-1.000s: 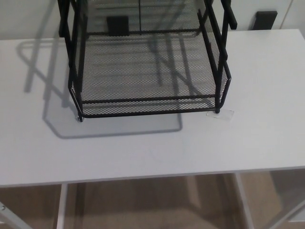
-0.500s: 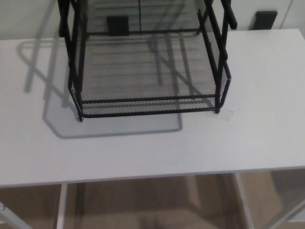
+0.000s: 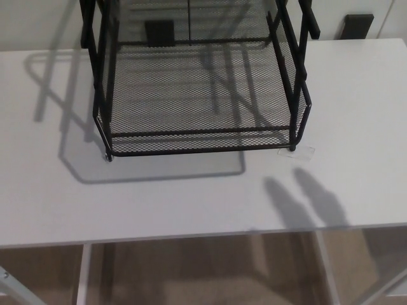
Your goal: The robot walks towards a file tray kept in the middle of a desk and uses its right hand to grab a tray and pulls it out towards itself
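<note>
Black mesh file tray (image 3: pixel 200 95) at far centre of white desk (image 3: pixel 191 197). Neither hand in view; finger state can't be told.

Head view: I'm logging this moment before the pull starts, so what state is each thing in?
File tray: upright on the desk, bottom tray empty, not pulled out.
Desk: bare in front, with two finger-like shadows at right.
Clear tab: flat on the desk by the tray's right front foot.
Hands: neither in view.

clear tab (image 3: pixel 296 152) flat on tabletop | black blocks (image 3: pixel 158 30) (image 3: pixel 355 25) behind | wood floor (image 3: pixel 203 273)
</note>
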Motion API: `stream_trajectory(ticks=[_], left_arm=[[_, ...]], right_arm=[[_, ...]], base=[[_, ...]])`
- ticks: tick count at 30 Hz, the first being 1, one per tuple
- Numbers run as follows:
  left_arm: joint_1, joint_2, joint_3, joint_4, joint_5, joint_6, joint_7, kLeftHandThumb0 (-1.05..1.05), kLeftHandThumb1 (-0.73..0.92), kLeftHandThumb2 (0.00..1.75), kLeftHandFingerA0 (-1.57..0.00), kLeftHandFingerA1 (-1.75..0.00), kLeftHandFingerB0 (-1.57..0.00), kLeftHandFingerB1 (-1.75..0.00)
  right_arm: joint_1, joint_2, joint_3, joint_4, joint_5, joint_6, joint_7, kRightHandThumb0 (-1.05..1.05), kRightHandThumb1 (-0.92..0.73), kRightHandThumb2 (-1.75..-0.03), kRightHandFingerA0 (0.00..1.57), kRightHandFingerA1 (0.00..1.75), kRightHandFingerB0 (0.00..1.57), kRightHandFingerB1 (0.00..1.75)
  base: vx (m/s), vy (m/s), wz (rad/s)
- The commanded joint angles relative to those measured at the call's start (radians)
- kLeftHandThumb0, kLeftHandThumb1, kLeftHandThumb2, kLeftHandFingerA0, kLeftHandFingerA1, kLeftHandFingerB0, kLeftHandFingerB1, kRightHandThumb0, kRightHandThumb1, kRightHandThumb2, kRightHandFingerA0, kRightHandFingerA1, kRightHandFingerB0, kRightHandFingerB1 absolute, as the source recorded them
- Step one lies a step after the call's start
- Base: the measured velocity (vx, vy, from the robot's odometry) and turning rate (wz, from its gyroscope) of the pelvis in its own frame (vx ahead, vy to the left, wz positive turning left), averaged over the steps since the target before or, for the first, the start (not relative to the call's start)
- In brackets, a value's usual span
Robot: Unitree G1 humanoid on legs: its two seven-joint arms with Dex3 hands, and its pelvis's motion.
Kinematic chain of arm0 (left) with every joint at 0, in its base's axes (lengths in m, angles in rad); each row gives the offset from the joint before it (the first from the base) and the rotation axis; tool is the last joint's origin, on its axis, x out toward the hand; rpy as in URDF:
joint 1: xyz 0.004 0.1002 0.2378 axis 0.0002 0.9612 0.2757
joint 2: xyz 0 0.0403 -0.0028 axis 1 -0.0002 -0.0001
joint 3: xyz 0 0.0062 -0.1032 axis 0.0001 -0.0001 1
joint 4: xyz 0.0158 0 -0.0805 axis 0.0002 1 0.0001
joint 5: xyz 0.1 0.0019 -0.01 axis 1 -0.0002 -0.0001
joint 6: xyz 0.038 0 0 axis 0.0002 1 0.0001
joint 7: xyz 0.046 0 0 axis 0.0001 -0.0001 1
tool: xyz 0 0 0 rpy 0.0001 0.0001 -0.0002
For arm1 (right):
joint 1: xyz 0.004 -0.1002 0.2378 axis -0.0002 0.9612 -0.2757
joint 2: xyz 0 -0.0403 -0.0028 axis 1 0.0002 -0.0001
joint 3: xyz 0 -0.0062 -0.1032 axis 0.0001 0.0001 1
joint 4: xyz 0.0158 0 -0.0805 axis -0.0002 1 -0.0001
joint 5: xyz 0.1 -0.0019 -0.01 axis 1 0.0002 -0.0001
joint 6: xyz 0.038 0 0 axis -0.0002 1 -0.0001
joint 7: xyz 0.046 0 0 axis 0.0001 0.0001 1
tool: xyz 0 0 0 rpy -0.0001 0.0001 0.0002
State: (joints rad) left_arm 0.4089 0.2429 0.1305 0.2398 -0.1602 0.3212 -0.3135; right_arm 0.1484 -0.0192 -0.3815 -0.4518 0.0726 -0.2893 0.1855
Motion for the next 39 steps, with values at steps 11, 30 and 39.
stream_trajectory(ticks=[11,30,39], left_arm=[[0.027,0.059,0.002,-0.021,0.038,-0.062,-0.021,0.01,0.79,0.62,-0.22,-0.33,-0.12,-0.26],[0.020,0.075,-0.021,-0.052,0.051,-0.051,-0.037,0.02,0.77,0.63,-0.18,-0.33,-0.10,-0.26],[0.018,0.079,-0.035,-0.048,0.065,-0.061,-0.037,0.00,0.75,0.63,-0.19,-0.33,-0.10,-0.26]], right_arm=[[-0.267,-0.032,0.566,-0.143,-1.208,-0.050,-0.039,-0.54,-0.60,-0.58,0.03,0.27,0.05,0.25],[-0.459,-0.074,0.890,0.306,-1.439,0.284,-0.084,-0.42,-0.41,-0.74,0.00,0.17,0.00,0.19],[-0.565,-0.099,1.011,0.393,-1.597,0.358,0.020,-0.74,-0.43,-0.76,0.00,0.00,0.00,0.00]], base=[[0.00,0.000,0.00],[0.00,0.000,0.00],[-0.01,-0.005,0.00]])
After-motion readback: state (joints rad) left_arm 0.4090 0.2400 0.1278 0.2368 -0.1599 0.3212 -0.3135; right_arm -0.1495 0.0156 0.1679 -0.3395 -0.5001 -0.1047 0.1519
